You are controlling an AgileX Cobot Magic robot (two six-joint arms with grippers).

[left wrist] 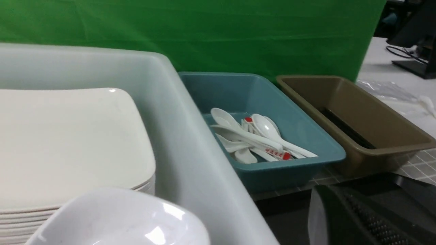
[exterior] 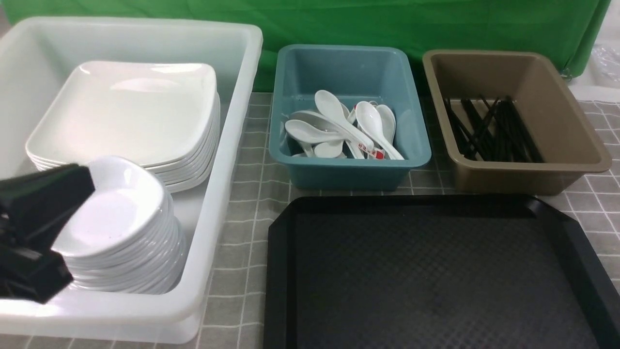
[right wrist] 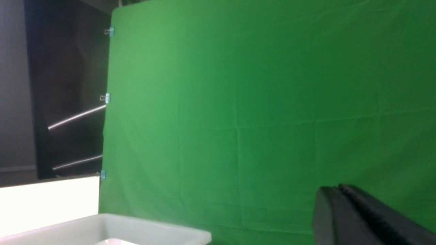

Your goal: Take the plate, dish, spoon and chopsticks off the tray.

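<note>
The black tray point(exterior: 436, 271) lies bare at the front right; its dark surface also shows in the left wrist view, tray point(left wrist: 289, 217). White square plates point(exterior: 131, 106) are stacked in the white bin, with a stack of small deep dishes point(exterior: 121, 218) in front of them. White spoons point(exterior: 339, 131) lie in the teal bin and black chopsticks point(exterior: 494, 131) in the brown bin. My left gripper point(exterior: 87, 177) hangs over the dish stack's left rim, shut and holding nothing. My right gripper point(right wrist: 335, 189) is shut and empty, facing the green backdrop; the front view does not show it.
The large white bin point(exterior: 227, 160) stands at the left, the teal bin point(exterior: 348, 172) at mid back, the brown bin point(exterior: 533, 174) at back right. A grey checked cloth point(exterior: 247, 203) covers the table. A green backdrop point(exterior: 387, 24) hangs behind.
</note>
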